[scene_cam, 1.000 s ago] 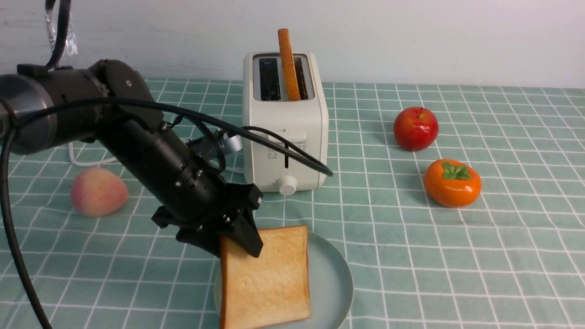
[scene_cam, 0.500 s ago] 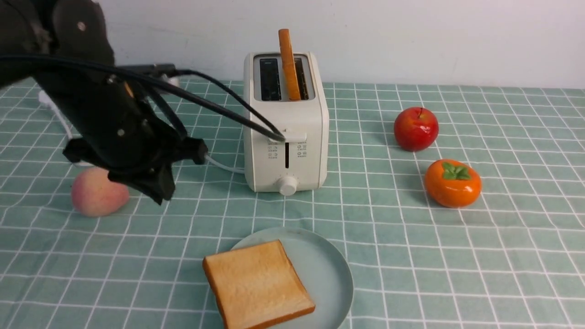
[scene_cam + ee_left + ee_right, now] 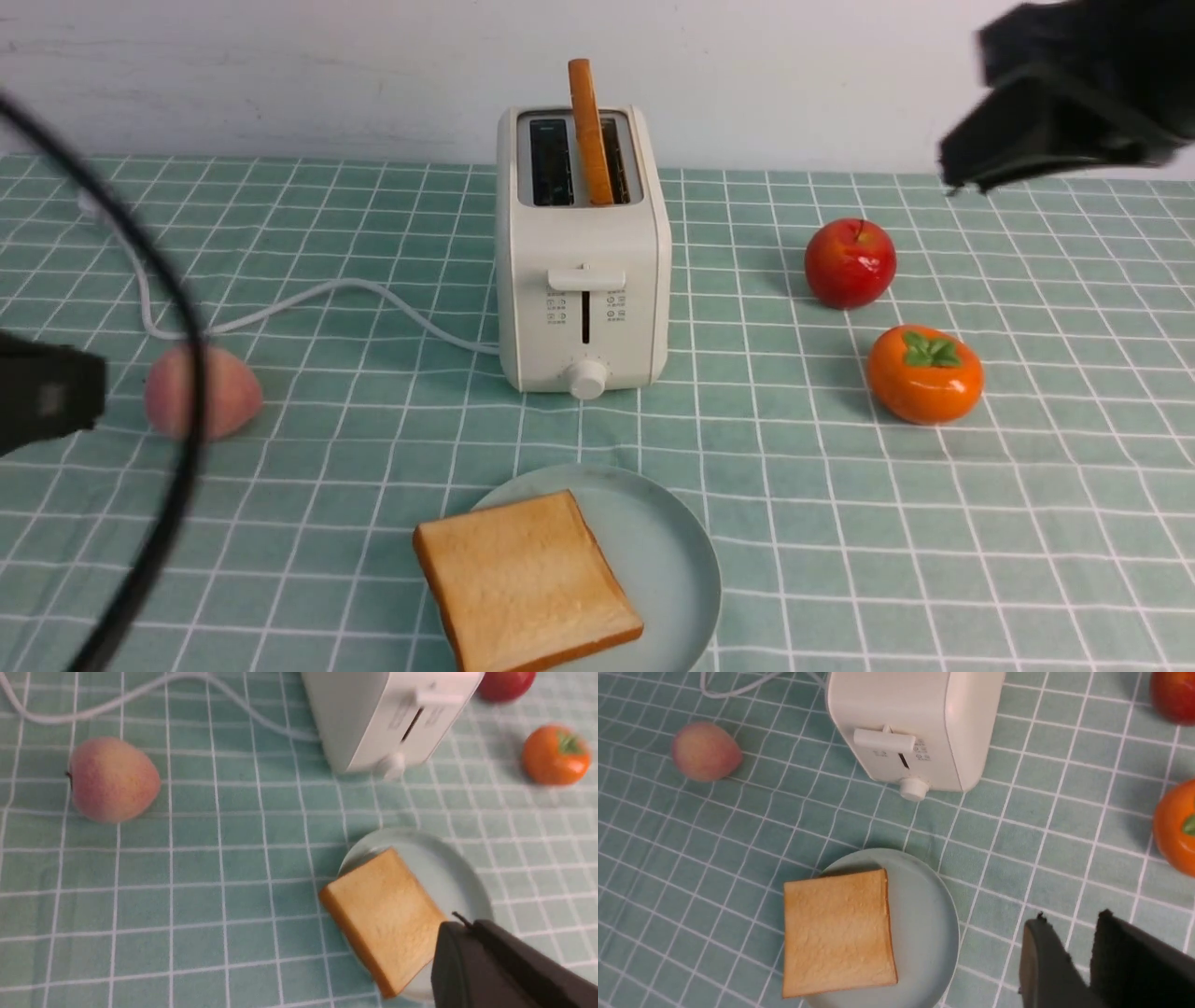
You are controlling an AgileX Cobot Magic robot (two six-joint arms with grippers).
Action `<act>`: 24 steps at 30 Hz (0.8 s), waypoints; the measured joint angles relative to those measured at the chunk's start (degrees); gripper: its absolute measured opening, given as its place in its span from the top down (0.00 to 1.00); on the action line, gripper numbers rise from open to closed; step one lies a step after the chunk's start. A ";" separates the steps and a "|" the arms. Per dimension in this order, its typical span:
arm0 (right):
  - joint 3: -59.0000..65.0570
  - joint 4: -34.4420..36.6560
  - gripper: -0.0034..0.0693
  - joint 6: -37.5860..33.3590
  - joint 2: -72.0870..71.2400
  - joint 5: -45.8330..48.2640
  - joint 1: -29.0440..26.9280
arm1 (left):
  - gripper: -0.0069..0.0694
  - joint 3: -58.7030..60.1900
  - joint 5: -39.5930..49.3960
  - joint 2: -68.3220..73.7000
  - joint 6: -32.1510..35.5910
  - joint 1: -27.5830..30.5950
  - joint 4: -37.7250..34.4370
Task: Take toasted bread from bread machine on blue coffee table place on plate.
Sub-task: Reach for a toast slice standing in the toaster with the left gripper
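The cream-white bread machine (image 3: 583, 252) stands on the blue coffee table (image 3: 840, 523). One slice of toasted bread (image 3: 590, 131) sticks upright out of its right slot; the left slot looks empty. A second slice (image 3: 527, 583) lies flat on the pale plate (image 3: 672, 560) in front of the machine, overhanging the plate's left rim. In the left wrist view my left gripper (image 3: 460, 926) is shut and empty, hovering beside that slice (image 3: 383, 912). My right gripper (image 3: 1071, 919) is open with bare cloth showing between its fingers, to the right of the plate (image 3: 924, 924). The right arm (image 3: 1074, 84) is a blurred shape at upper right.
A red apple (image 3: 850, 263) and an orange persimmon (image 3: 924, 373) lie right of the bread machine. A peach (image 3: 219, 392) lies to its left, near the white cord (image 3: 308, 299). A black cable (image 3: 177, 373) and part of the left arm (image 3: 47, 401) cross the left edge.
The left gripper let go of the slice, which now lies flat on the plate, then shut and pulled back to the left edge. The right arm has come in at upper right.
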 joint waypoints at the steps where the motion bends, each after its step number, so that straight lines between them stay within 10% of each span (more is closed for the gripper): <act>1: -2.88 -2.58 0.66 1.01 2.88 -0.69 2.09 | 0.93 2.55 -1.81 -5.48 -1.28 0.00 -0.02; 14: -35.22 -17.45 0.20 2.69 35.53 -8.38 11.13 | 0.93 7.04 2.99 -22.89 -7.92 0.00 2.25; 24: -37.73 -20.55 0.17 3.05 45.15 -22.78 10.88 | 0.93 7.17 9.76 -22.89 -8.08 0.00 3.88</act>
